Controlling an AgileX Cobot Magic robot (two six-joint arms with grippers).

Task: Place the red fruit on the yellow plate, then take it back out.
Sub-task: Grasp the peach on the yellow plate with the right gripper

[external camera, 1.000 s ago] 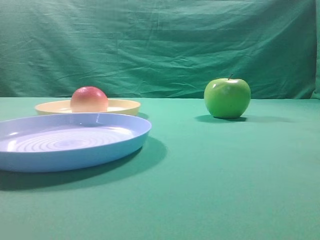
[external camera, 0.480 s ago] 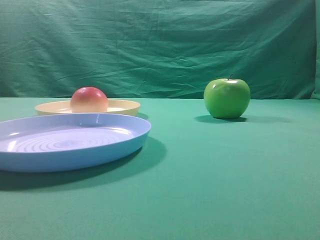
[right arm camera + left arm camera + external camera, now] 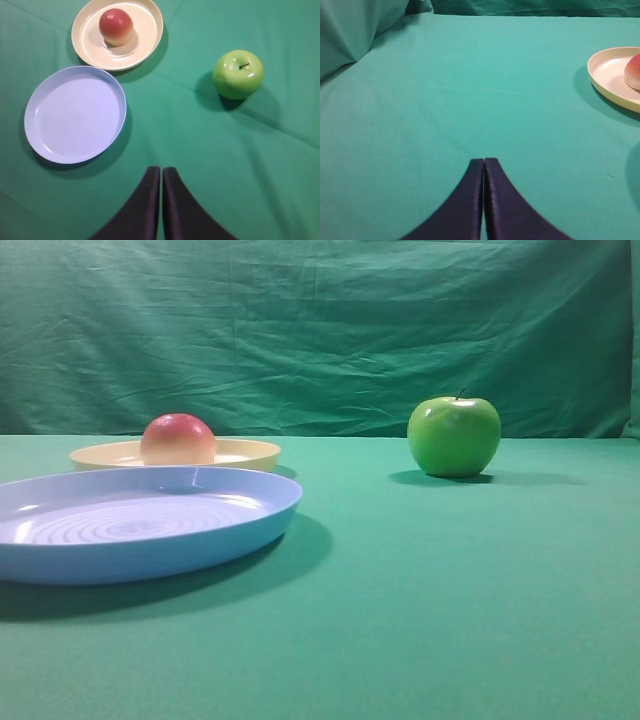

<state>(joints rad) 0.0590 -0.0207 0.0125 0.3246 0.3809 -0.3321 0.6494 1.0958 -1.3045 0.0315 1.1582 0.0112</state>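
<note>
The red fruit [image 3: 178,438] [image 3: 116,26] rests on the yellow plate [image 3: 245,453] [image 3: 147,30], towards the plate's far side in the right wrist view. At the right edge of the left wrist view the plate [image 3: 605,75] and a sliver of the fruit [image 3: 634,72] also show. My left gripper [image 3: 483,160] is shut and holds nothing, hovering over bare cloth well to the left of the plate. My right gripper [image 3: 161,169] is shut and holds nothing, high above the cloth, nearer the camera than both plates. Neither arm shows in the exterior high view.
A larger light blue plate [image 3: 250,525] [image 3: 45,145] lies just in front of the yellow one. A glossy green apple [image 3: 454,435] [image 3: 238,73] stands apart to the right. Green cloth covers the table and hangs as a backdrop [image 3: 320,330].
</note>
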